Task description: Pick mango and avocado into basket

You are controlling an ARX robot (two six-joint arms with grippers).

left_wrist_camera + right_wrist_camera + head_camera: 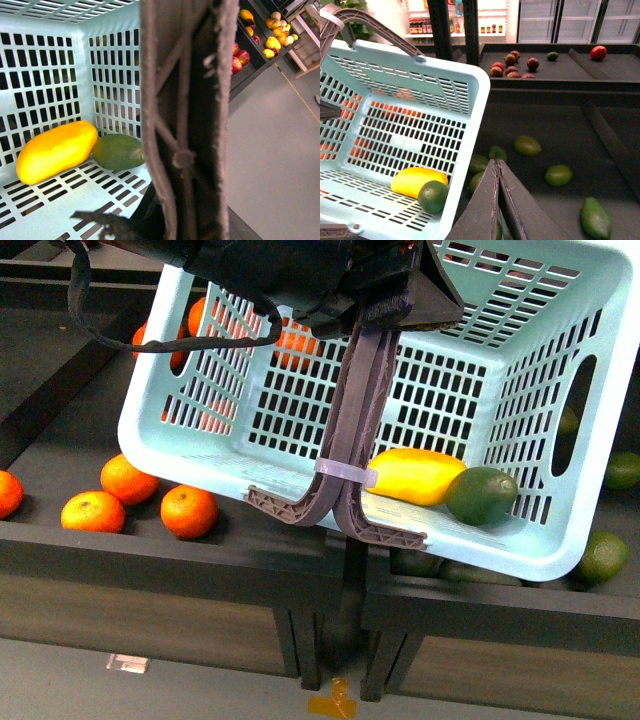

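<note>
The light teal basket [200, 455] hangs tilted above the fruit shelf. My left gripper [385, 302] is shut on its two brown handles [358, 390], which are bunched together with a white band. The yellow mango [415, 476] and the dark green avocado [481, 495] lie side by side, touching, in the basket's low corner. The left wrist view shows the mango [55, 151] and the avocado [119, 151] on the slotted floor behind the handles [185, 125]. My right gripper [497, 167] is shut and empty, just outside the basket's rim [470, 100], over the shelf.
Tangerines [93, 511] lie on the left shelf section, partly under the basket. Loose green fruits [527, 145] [558, 175] [596, 217] are scattered on the dark shelf near my right gripper. Red fruits [512, 65] sit on a further shelf. The shelf's front edge [150, 560] runs below the basket.
</note>
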